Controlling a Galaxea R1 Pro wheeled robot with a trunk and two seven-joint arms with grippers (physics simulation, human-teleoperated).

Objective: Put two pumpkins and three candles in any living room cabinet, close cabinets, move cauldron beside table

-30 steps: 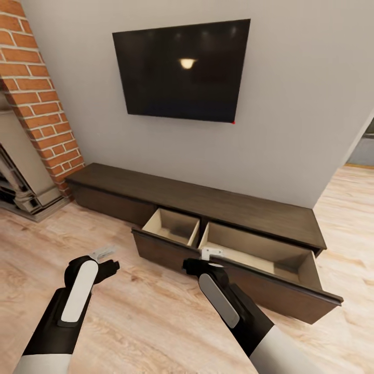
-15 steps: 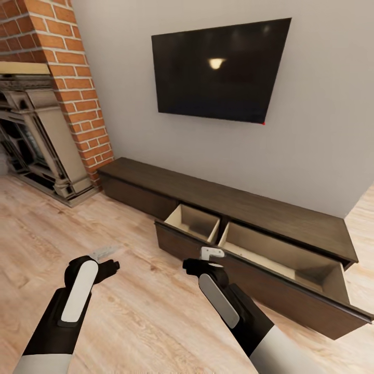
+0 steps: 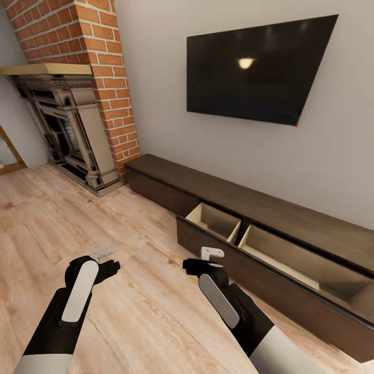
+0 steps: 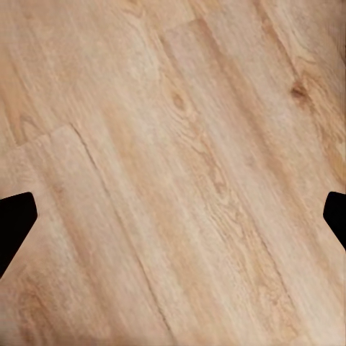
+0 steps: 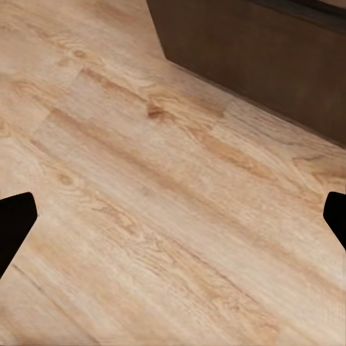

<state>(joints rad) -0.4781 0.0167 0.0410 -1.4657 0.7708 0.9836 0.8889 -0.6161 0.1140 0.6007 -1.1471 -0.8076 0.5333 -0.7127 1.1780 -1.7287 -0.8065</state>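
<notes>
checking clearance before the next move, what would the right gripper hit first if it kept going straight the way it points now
Most likely the bare plank floor. The right gripper is open and empty, aimed down at the boards, with the cabinet front further along its view. Depth is hard to judge, but the floor looks first.

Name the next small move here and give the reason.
Probably keep turning left to search the room: both tools, left and right, are open and empty over the plank floor, and the cabinet's open drawer shows no pumpkin or candle.
</notes>
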